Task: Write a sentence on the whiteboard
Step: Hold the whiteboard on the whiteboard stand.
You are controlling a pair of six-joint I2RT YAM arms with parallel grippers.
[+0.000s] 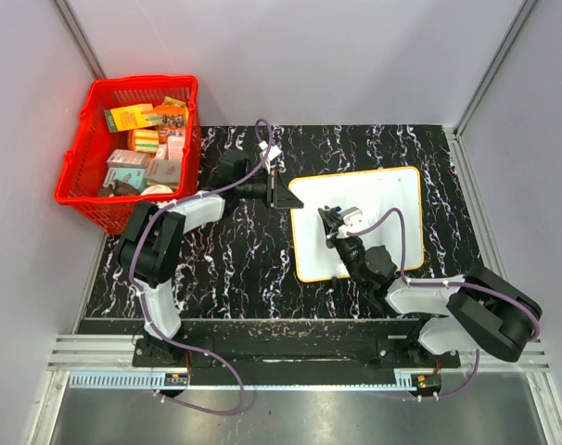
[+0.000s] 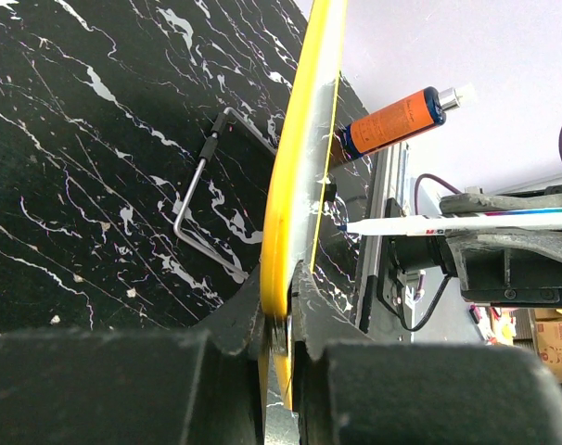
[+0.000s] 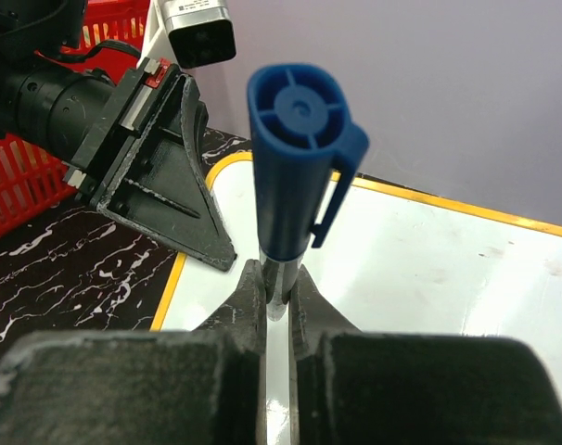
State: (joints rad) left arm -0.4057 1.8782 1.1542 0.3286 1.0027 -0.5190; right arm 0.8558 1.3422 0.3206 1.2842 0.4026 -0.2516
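My right gripper [image 3: 277, 298] is pinched on a blue-capped marker [image 3: 295, 176], upright over the whiteboard [image 1: 388, 199]. My left gripper [image 2: 279, 301] clamps the board's left rim. The board is held up above the black table [image 1: 235, 269]. A red basket [image 1: 146, 82] sits far left.

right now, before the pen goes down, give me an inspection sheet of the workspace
surface: black marbled table, nothing spilled seen
job's things: whiteboard held up off the table, orange rim; marker, its blue cap on the back end; sentence not yet seen on the board
clutter: red basket of small boxes, by the table's far left corner
grippers: left gripper shut on the whiteboard's rim; right gripper shut on the marker, over the board
cables: purple cable along the left arm; right cable loops over the board
surroundings: pale walls; metal rail by the arm bases
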